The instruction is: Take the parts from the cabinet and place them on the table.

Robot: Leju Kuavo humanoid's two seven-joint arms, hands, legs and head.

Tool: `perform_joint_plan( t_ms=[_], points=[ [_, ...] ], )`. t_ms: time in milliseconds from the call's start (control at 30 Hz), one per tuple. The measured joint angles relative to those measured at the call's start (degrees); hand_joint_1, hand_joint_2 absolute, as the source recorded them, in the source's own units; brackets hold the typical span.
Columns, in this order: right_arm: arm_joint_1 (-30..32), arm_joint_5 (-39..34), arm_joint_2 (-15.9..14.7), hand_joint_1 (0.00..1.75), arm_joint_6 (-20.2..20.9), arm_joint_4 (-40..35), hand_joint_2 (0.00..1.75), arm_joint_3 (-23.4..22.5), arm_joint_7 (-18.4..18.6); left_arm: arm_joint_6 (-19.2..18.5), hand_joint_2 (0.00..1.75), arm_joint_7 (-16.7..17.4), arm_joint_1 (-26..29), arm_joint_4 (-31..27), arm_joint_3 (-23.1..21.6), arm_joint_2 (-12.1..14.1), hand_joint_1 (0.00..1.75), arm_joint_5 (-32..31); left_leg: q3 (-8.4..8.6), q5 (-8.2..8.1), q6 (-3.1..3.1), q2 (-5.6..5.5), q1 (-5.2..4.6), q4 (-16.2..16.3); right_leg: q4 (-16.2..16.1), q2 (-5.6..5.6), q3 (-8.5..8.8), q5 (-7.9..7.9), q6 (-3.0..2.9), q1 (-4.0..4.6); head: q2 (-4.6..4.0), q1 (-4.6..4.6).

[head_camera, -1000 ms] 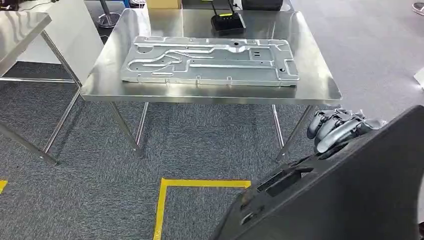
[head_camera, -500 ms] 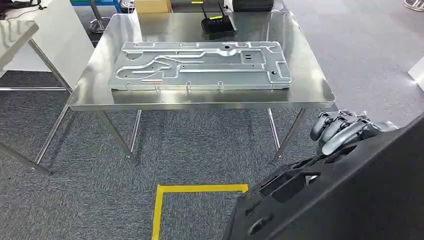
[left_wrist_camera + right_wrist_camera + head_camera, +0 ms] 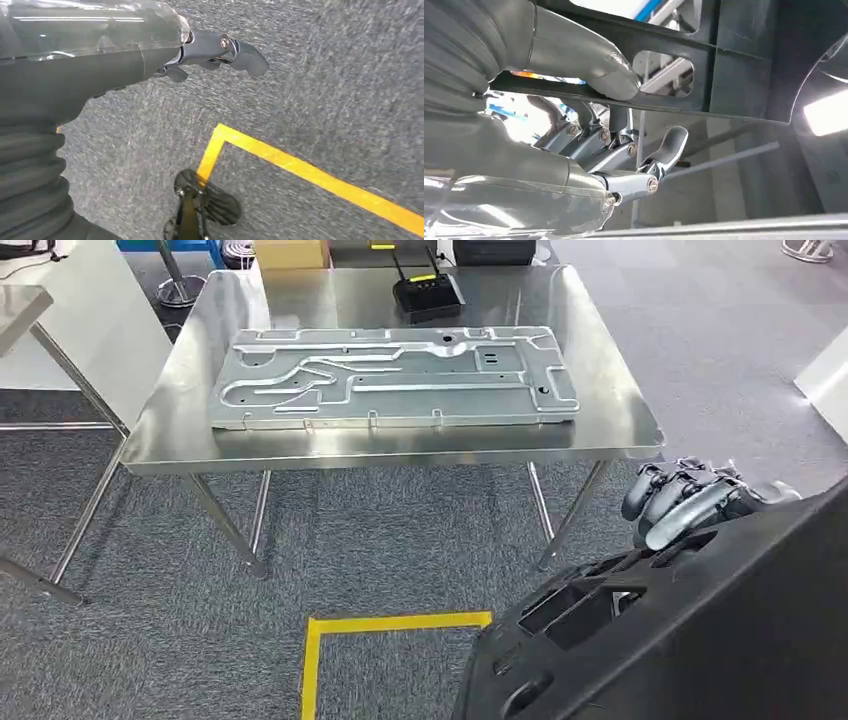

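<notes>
Low at our right side, our right hand (image 3: 680, 502) grips a large black plastic panel (image 3: 700, 630), its fingers (image 3: 596, 142) curled over the panel's upper edge with the thumb pressing the opposite face, as the right wrist view shows. We hold the panel tilted, its long edge rising away from the hand toward the right, its slotted end dropping below and to the left of the hand above a yellow floor line (image 3: 385, 625) taped on grey carpet (image 3: 180, 640). Ahead of the hand and well apart from it stands a stainless steel table (image 3: 620, 425), its near right leg just beyond the fingers. On the tabletop, farther from the hand, lies a flat stamped metal plate (image 3: 390, 375), ribbed and pierced with holes, stretching across most of the surface and parallel to the near edge. Beyond the plate, at the far edge of the table, sits a small black router (image 3: 428, 295) with two upright antennas. Our left hand (image 3: 210, 50) hangs over the carpet with nothing in it, its fingers loosely apart and slightly bent, and a corner of the yellow floor line runs beneath it.
</notes>
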Motion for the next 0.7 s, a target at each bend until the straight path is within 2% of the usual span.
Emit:
perform_joint_plan(
  t_ms=[100, 133, 167, 200, 267, 300, 333, 367, 400, 433, 467, 500, 600, 633, 667, 700],
  points=[
    [0.00, 0.04, 0.07, 1.75, -0.15, 0.00, 1.75, 0.00, 0.00, 0.00, 1.75, 0.02, 0.01, 0.00, 0.28, -0.04, 0.00, 0.00, 0.22, -0.12, -0.85, 0.28, 0.20, -0.63, 0.07, 0.52, -0.27, -0.19, -0.68, 0.21, 0.00, 0.00],
    [-0.03, 0.04, 0.09, 1.75, -0.17, 0.00, 1.75, -0.02, 0.00, 0.02, 1.75, 0.00, -0.09, -0.02, 0.39, -0.04, 0.00, 0.02, 0.66, -0.41, -1.34, 0.35, 0.06, -0.73, -0.53, 0.65, 0.22, -0.11, -1.08, -0.25, 0.00, 0.00],
    [-0.05, 0.04, 0.26, 1.75, -0.20, -0.02, 1.75, 0.00, 0.00, 0.02, 1.75, -0.02, -0.07, -0.02, 0.41, -0.02, 0.00, 0.02, 0.58, -1.06, -1.50, 0.27, 0.35, 0.20, -1.08, 0.58, 0.94, -0.07, -1.39, -0.39, 0.00, 0.00],
    [-0.26, 0.04, 0.31, 1.75, -0.22, 0.00, 1.75, 0.00, 0.00, 0.02, 1.75, -0.02, -0.09, -0.02, 0.44, -0.02, 0.00, 0.02, -0.69, -2.57, -1.64, 0.26, 0.32, 3.03, -1.22, 0.54, 1.35, -0.25, -1.72, -0.44, 0.00, -0.07],
    [-0.22, 0.02, 0.33, 1.75, -0.26, 0.00, 1.75, -0.02, 0.00, 0.02, 1.75, 0.00, -0.06, -0.02, 0.55, 0.07, 0.00, 0.02, -6.25, -6.65, -2.05, 0.22, 0.35, 13.21, -1.19, 0.58, 1.64, -0.64, -2.16, -0.34, 0.00, -0.07],
    [-0.22, 0.04, 0.33, 1.75, -0.26, 0.00, 1.75, 0.00, 0.00, 0.02, 1.75, 0.00, 0.03, -0.02, 0.57, 0.07, 0.00, 0.02, -8.82, -7.59, -2.15, 0.22, 0.35, 17.20, -1.16, 0.65, 1.74, -0.83, -2.25, -0.27, 0.00, -0.07],
    [-0.17, 0.07, 0.35, 1.75, -0.33, 0.00, 1.75, 0.00, 0.00, -0.07, 1.75, -0.02, 0.16, -0.02, 0.59, 0.04, 0.00, 0.00, -10.11, -7.04, -2.17, 0.22, 0.35, 18.46, -1.13, 0.85, 1.92, -1.00, -2.20, -0.24, 0.00, -0.09],
    [-0.04, 0.26, 0.37, 1.75, -0.37, 0.00, 1.75, 0.00, 0.00, -0.20, 1.75, -0.07, 0.24, -0.02, 0.59, 0.04, 0.00, 0.00, -9.89, -5.11, -2.10, 0.22, 0.35, 16.90, -1.10, 1.03, 2.28, -1.26, -2.12, -0.23, 0.00, -0.07],
    [0.09, 0.37, 0.39, 1.75, -0.39, 0.00, 1.75, 0.00, 0.00, -0.30, 1.75, -0.17, 0.24, -0.02, 0.59, 0.04, 0.00, -0.07, -8.47, -2.24, -1.97, 0.22, 0.35, 13.04, -1.02, 1.12, 2.71, -1.59, -2.02, -0.21, 0.00, -0.07],
    [0.17, 0.39, 0.44, 1.75, -0.39, 0.00, 1.75, 0.00, 0.00, -0.35, 1.75, -0.20, 0.21, -0.02, 0.61, 0.09, 0.00, -0.09, -6.00, 1.27, -1.73, 0.21, 0.34, 7.13, -0.87, 1.17, 3.25, -2.03, -1.88, -0.21, 0.00, -0.07],
    [0.17, 0.39, 0.44, 1.75, -0.39, 0.00, 1.75, 0.00, 0.00, -0.39, 1.75, -0.22, 0.22, -0.02, 0.68, 0.11, 0.00, -0.09, -3.82, 3.82, -1.39, 0.13, 0.33, 1.88, -0.80, 1.18, 3.67, -2.47, -1.70, -0.19, 0.00, -0.07],
    [0.18, 0.39, 0.44, 1.75, -0.39, 0.00, 1.75, 0.00, 0.00, -0.42, 1.75, -0.22, 0.16, -0.02, 0.79, 0.11, 0.00, -0.09, -3.03, 2.69, -1.12, 0.03, -0.10, 0.52, -0.62, 1.26, 3.68, -2.79, -1.30, 0.21, 0.00, -0.07],
    [0.19, 0.35, 0.44, 1.75, -0.39, 0.00, 1.75, 0.00, 0.00, -0.39, 1.75, -0.20, 0.20, -0.02, 0.92, 0.11, 0.00, -0.18, -3.11, 2.53, -0.27, 0.00, -0.24, 0.34, -0.82, 1.43, 3.58, -2.90, -0.54, -0.08, 0.00, -0.06],
    [0.13, 0.31, 0.44, 1.75, -0.39, -0.02, 1.75, 0.00, 0.00, -0.35, 1.75, -0.20, 0.16, -0.02, 0.94, 0.11, 0.00, -0.17, -2.81, 2.66, 0.14, -0.02, 0.10, -0.14, -0.83, 1.39, 3.79, -3.15, -0.07, 0.21, 0.00, -0.07],
    [0.16, 0.31, 0.44, 1.75, -0.39, -0.02, 1.75, 0.00, 0.00, -0.33, 1.75, -0.20, 0.12, -0.02, 0.94, 0.07, 0.00, -0.17, -2.29, 2.79, 0.43, 0.05, 0.31, -0.53, -0.25, 1.36, 3.96, -3.63, 0.14, -0.14, 0.00, -0.07],
    [-0.06, 0.28, 0.44, 1.75, -0.39, -0.02, 1.75, 0.00, 0.00, -0.31, 1.75, -0.24, 0.06, -0.02, 0.96, 0.07, 0.00, -0.26, -1.98, 2.57, 0.91, 0.08, 0.34, -0.66, 2.22, 1.20, 2.86, -4.94, 0.44, -0.11, 0.00, -0.04]
  ],
)
